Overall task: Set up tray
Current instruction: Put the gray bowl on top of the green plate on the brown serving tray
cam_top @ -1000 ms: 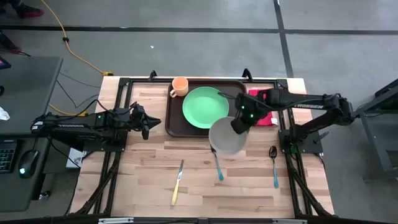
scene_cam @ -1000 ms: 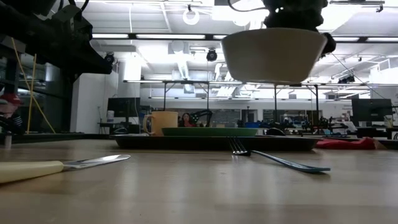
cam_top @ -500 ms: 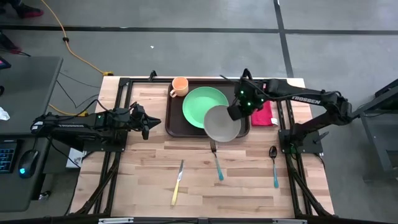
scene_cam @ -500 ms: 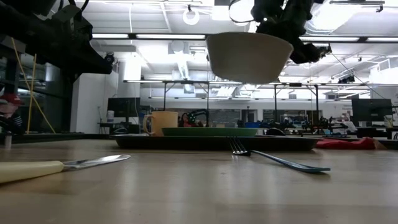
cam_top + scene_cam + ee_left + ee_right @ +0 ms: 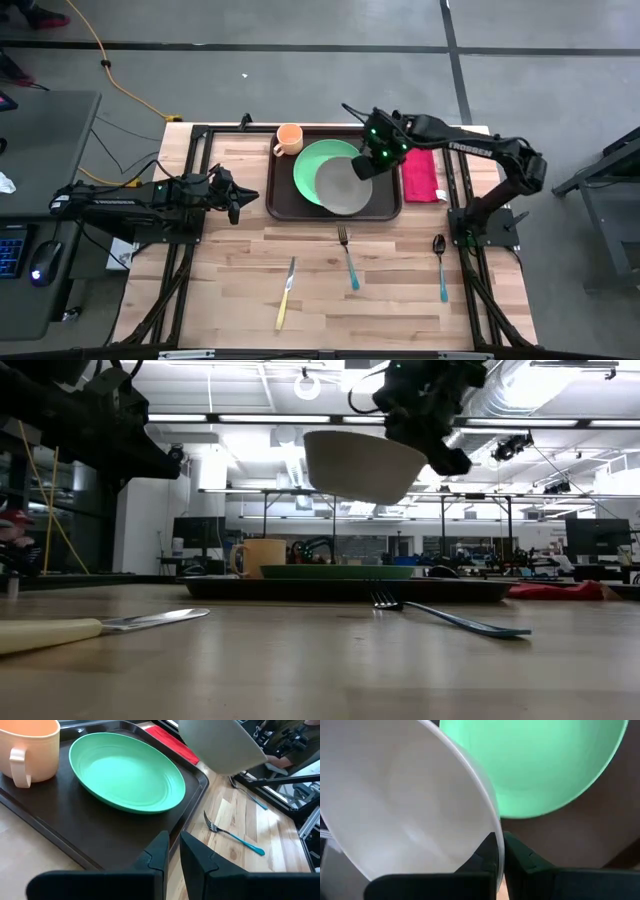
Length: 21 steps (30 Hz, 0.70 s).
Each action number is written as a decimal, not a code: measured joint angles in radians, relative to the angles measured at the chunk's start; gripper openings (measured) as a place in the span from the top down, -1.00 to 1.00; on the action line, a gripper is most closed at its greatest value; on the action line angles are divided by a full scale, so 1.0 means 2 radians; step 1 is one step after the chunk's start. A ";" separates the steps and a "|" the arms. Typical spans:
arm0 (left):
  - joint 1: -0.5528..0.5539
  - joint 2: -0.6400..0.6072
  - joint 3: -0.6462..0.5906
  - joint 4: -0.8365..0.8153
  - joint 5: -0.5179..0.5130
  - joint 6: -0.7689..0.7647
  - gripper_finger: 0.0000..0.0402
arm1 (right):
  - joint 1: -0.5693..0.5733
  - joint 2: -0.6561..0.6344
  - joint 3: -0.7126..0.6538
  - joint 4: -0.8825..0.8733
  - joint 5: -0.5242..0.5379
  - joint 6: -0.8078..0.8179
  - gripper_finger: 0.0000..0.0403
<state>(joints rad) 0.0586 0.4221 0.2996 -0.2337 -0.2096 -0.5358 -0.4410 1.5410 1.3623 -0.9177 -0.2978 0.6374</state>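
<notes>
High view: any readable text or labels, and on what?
"TROSSEN", white letters on the right arm, whose pincer holds the bowl.
White lettering on the left arm: too small to read.
Nothing on the tray, plate or mug.

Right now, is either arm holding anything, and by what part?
The right gripper holds the grey bowl by its rim, jaws shut across the wall, above the green plate. The left gripper holds nothing.
</notes>
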 joint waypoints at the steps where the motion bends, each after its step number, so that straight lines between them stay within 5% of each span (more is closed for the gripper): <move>1: 0.000 0.000 0.000 0.000 0.000 0.000 0.62 | -0.003 0.011 0.019 -0.013 0.004 -0.010 1.00; 12: 0.000 0.000 0.000 0.000 0.000 0.000 0.62 | -0.032 0.149 0.245 -0.158 0.026 -0.087 1.00; 21: 0.000 0.000 0.000 0.000 0.000 0.000 0.62 | -0.048 0.208 0.308 -0.177 0.013 -0.096 1.00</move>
<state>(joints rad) 0.0586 0.4221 0.2996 -0.2343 -0.2096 -0.5365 -0.5379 1.9574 1.9778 -1.2718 -0.2712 0.4446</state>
